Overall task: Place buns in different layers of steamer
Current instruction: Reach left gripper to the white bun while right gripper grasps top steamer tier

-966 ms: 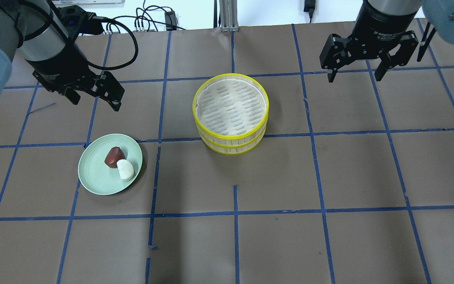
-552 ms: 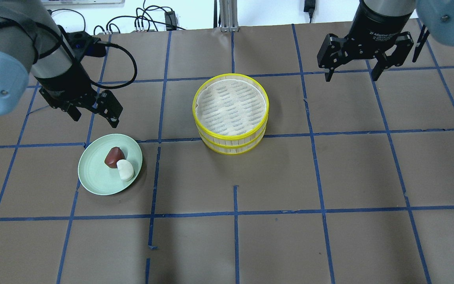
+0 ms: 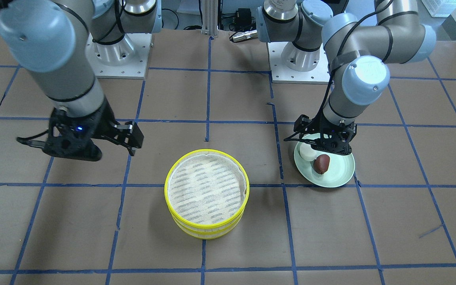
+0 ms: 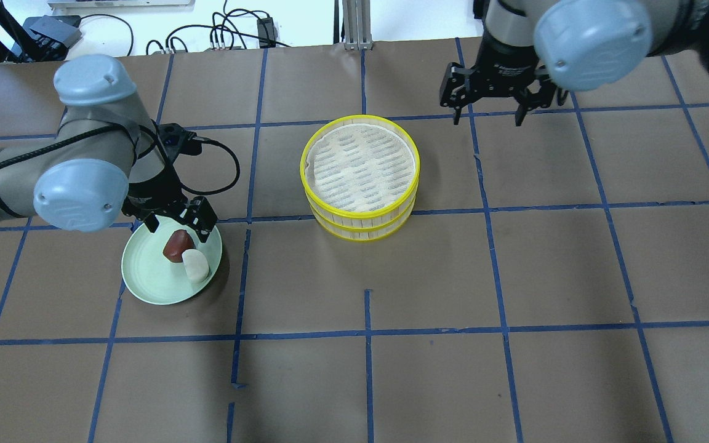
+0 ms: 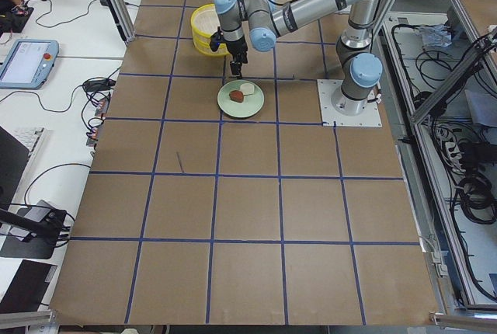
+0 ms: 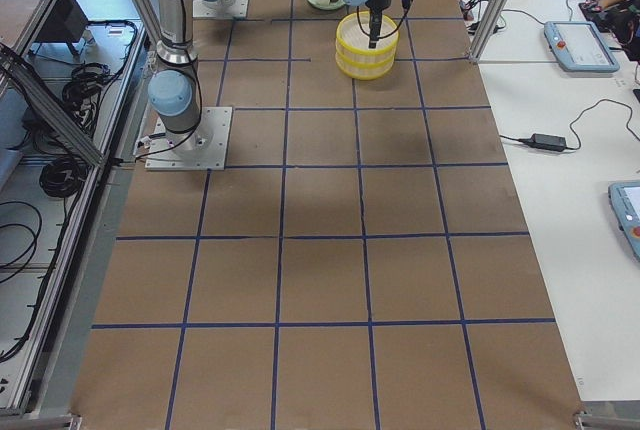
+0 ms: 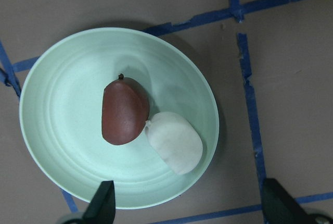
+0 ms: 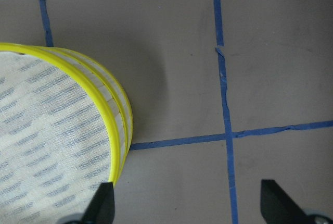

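A two-layer bamboo steamer (image 4: 360, 225) with yellow rims and a cloth liner stands mid-table, stacked and with nothing in the top layer; it also shows in the front view (image 3: 206, 230) and the right wrist view (image 8: 117, 125). A red-brown bun (image 4: 176, 244) and a white bun (image 4: 195, 265) lie touching on a green plate (image 4: 145, 280). My left gripper (image 4: 178, 231) is open, low over the plate's far edge, its fingers still above the buns, not around either one. My right gripper (image 4: 488, 120) is open and holds nothing, behind and right of the steamer.
The table is brown paper with a blue tape grid. Cables (image 4: 231, 34) and a post (image 4: 354, 24) sit at the far edge. The arm bases (image 3: 117, 51) stand at the robot side.
My left gripper has moved down and toward the plate, now over the buns. My right gripper has moved left toward the steamer. Both stay open.
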